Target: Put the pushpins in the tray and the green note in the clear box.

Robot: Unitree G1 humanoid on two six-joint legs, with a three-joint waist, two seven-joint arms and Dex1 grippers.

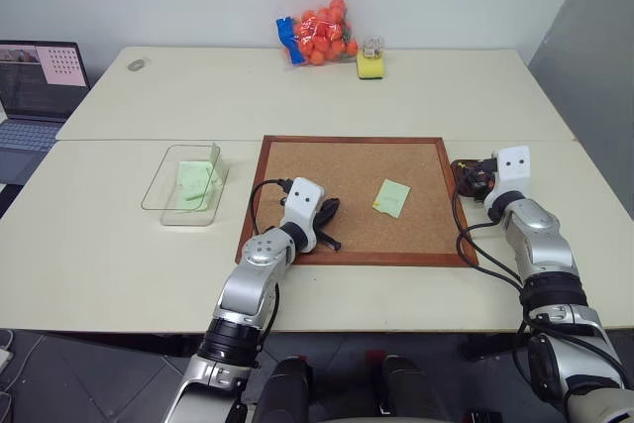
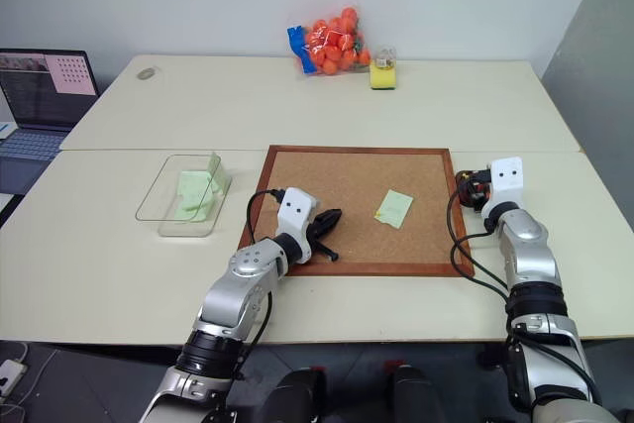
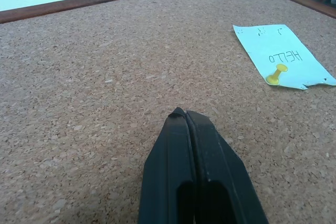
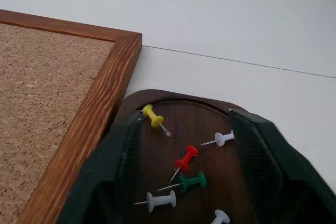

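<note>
The green note [image 1: 391, 197] lies on the right half of the corkboard [image 1: 337, 170], marked "HELLO" and held by a yellow pushpin [image 3: 276, 73]. My left gripper [image 3: 181, 115] is shut with nothing in it, resting low over the cork to the left of that note. The dark reddish-brown tray [image 4: 173, 103] sits just off the board's right edge. Several pushpins [image 4: 185, 158] with red, green, white and yellow heads lie in it. My right gripper [image 4: 186, 129] hangs open over the tray, a finger on either side of the pins and none held. The clear box [image 1: 158, 200] stands left of the board.
A paler mint-green note [image 1: 195, 183] lies inside the clear box. A laptop [image 1: 35, 86] sits at the far left edge of the table. A bag of orange balls [image 1: 322, 35] and a small yellow block [image 1: 370, 64] stand at the back.
</note>
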